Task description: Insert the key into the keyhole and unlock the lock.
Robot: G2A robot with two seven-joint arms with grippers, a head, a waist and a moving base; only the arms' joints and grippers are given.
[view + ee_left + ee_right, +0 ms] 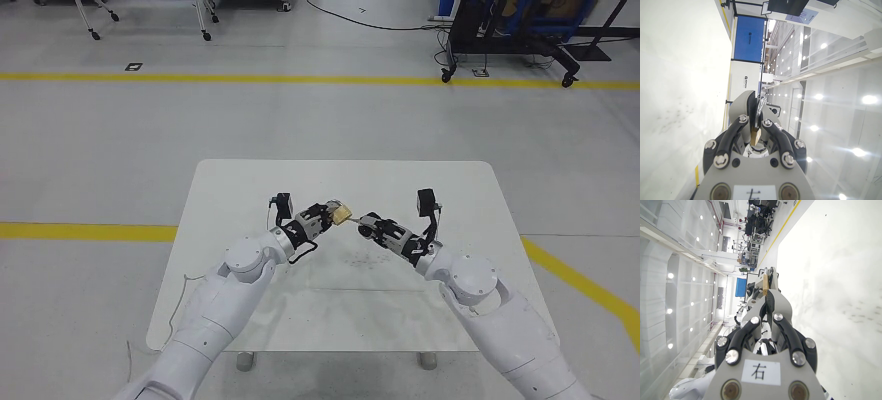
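The right gripper (767,295), nearest the lens in its own wrist view, had its white fingers with black pads drawn together to a thin slit. Their tips met the bottom end of the small rectangular brass padlock (765,284); what lay between the pads could not be made out. The padlock was held off the table, clamped between the closed fingers of the left gripper (757,101), with its silvery steel shackle (765,271) pointing away from the right gripper. From above, the padlock hung over the rounded white rectangular table (250,200), a little toward 12 o'clock from the table's middle. The left gripper was at its 9 o'clock and the right gripper at about its 4 o'clock, the two tips nearly touching. A patch of faint dark scuff marks (366,262) lay on the tabletop at 6 o'clock from the padlock.
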